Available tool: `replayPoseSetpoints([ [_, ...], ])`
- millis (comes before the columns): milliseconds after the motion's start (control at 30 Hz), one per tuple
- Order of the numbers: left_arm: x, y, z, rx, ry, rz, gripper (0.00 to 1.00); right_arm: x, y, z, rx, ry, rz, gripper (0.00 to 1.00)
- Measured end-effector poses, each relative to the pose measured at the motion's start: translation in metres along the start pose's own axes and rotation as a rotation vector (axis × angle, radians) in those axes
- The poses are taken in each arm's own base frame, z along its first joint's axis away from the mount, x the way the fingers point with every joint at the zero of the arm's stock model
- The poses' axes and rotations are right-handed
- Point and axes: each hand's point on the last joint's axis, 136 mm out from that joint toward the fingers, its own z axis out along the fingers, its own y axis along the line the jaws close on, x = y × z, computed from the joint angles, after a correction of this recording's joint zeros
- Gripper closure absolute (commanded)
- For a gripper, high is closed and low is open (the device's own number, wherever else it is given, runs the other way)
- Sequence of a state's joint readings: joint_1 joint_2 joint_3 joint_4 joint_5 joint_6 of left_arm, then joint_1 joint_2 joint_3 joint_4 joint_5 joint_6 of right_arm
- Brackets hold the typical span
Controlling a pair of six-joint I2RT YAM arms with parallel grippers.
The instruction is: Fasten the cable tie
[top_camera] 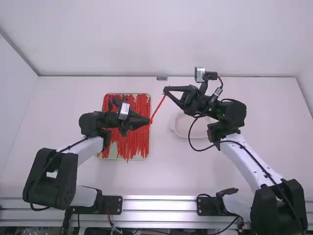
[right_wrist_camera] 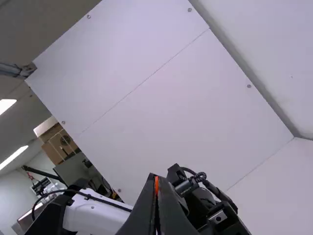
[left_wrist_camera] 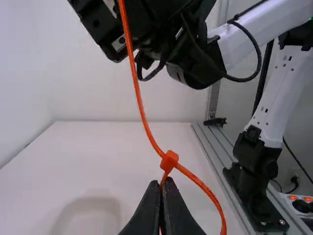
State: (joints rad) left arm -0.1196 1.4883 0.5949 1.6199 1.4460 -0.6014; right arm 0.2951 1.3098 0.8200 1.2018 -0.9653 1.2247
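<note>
Left gripper (top_camera: pixel 147 120): fingers clenched on the red cable tie (top_camera: pixel 157 108) just under its square head (left_wrist_camera: pixel 169 160), held above the table. From the head the strap rises away to my right gripper (top_camera: pixel 166 91), pinched tight on the far end. Beneath my left arm lies a tray (top_camera: pixel 108 154) of loose red ties (top_camera: pixel 134 142). A white bowl (top_camera: pixel 178 128) sits under my right arm.

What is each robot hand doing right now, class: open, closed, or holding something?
Left hand: closed, gripping the orange cable tie.
Right hand: closed, gripping the cable tie farther along its strap.
</note>
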Motion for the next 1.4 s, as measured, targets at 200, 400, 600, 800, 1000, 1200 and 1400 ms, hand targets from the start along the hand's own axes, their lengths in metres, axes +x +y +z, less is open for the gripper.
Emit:
replayPoseSetpoints([
  [200,0.004,-0.001,0.0,-0.001,0.002,0.006,0.99,-0.001,-0.003,-0.005,0.009,0.012,0.012,1.0],
  [400,0.004,-0.001,0.0,0.0,0.002,0.021,0.99,-0.003,0.006,-0.002,-0.013,0.031,-0.001,1.0],
  [600,0.004,-0.001,0.0,0.0,0.002,0.026,0.99,-0.006,0.011,0.001,-0.025,0.037,-0.01,1.0],
  [800,0.004,-0.002,0.0,0.003,0.004,0.026,0.99,-0.006,0.011,0.001,-0.025,0.037,-0.011,1.0],
  [1000,0.016,-0.011,-0.001,0.043,0.034,-0.006,0.99,-0.022,0.017,0.0,-0.022,-0.007,-0.04,0.59],
  [1200,0.017,-0.012,-0.002,0.052,0.04,-0.011,0.98,-0.032,0.016,-0.008,-0.001,-0.028,-0.062,0.5],
  [1400,0.008,-0.009,-0.001,0.059,0.042,0.008,0.98,-0.035,0.011,-0.016,0.017,-0.013,-0.076,0.49],
])
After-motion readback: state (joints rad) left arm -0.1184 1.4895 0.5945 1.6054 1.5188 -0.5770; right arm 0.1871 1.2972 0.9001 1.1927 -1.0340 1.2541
